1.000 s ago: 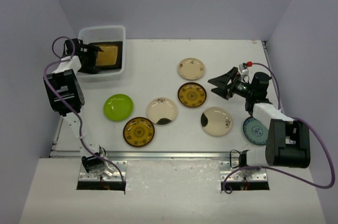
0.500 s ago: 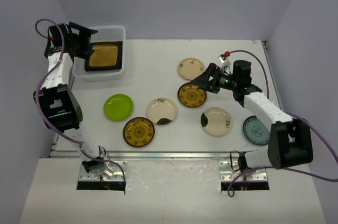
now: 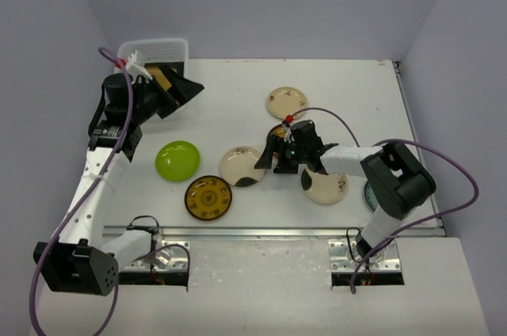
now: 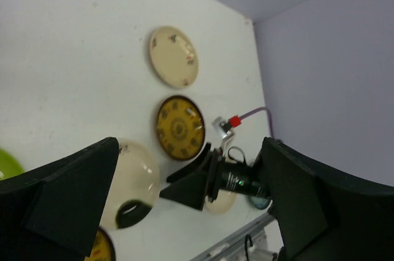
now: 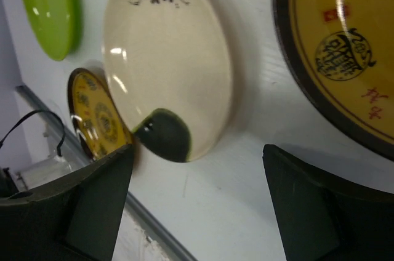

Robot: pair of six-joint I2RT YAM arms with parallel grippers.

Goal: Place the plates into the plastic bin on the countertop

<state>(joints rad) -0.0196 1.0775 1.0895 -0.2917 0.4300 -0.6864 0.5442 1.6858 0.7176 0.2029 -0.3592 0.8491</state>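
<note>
The plastic bin (image 3: 176,45) stands at the back left with a mustard-centred square plate (image 3: 162,76) in it, partly hidden by my left arm. My left gripper (image 3: 181,94) is open and empty, raised beside the bin and facing the table (image 4: 188,202). My right gripper (image 3: 271,160) is open and empty, low over the countertop (image 3: 238,90) beside a cream plate with a dark patch (image 3: 240,166) (image 5: 166,64). Its jaws stand wide, on neither plate (image 5: 203,205). A brown-yellow plate (image 5: 338,45) lies just right of it.
Other plates lie on the table: a lime-green plate (image 3: 177,160), a second brown-yellow plate (image 3: 208,197), a cream plate at the back (image 3: 286,102), another cream plate (image 3: 325,183), and a blue-patterned plate (image 3: 370,193) mostly hidden by my right arm. The metal rail (image 3: 253,233) runs along the front.
My left gripper has swung out of the bin toward the table's middle. My right gripper has moved left and down to the cream plate with the dark patch.
</note>
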